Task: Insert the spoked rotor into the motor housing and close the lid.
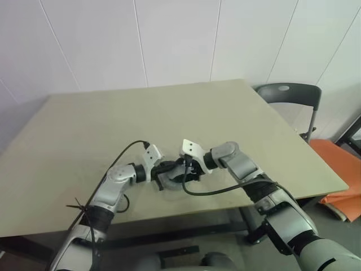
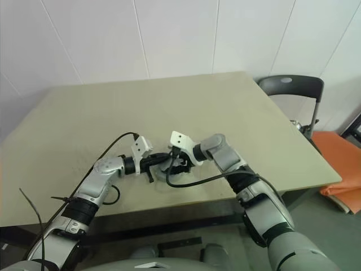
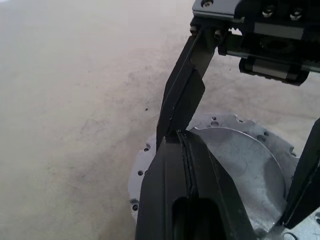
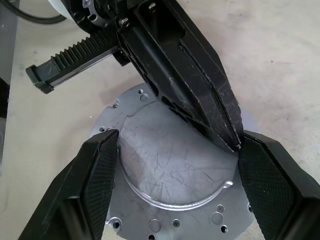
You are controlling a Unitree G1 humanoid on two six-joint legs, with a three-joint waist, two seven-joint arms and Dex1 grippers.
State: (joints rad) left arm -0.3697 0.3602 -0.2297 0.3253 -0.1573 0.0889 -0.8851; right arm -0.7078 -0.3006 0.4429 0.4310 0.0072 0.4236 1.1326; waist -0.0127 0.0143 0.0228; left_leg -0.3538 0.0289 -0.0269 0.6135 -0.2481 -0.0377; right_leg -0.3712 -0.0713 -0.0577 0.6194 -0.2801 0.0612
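Both grippers meet over the lid (image 4: 172, 170) near the table's (image 1: 186, 113) front edge. Right gripper (image 4: 175, 165) spread wide, fingers (image 4: 100, 170) flanking the lid's raised centre; grip unclear. Left gripper (image 4: 220, 125) fingers pressed together, empty, tips on lid top. A chair (image 1: 293, 96) beyond the far corner.

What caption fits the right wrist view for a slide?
Right gripper straddles the grey lid on the table, fingers wide at its edges, while the shut left gripper presses its tip on top.
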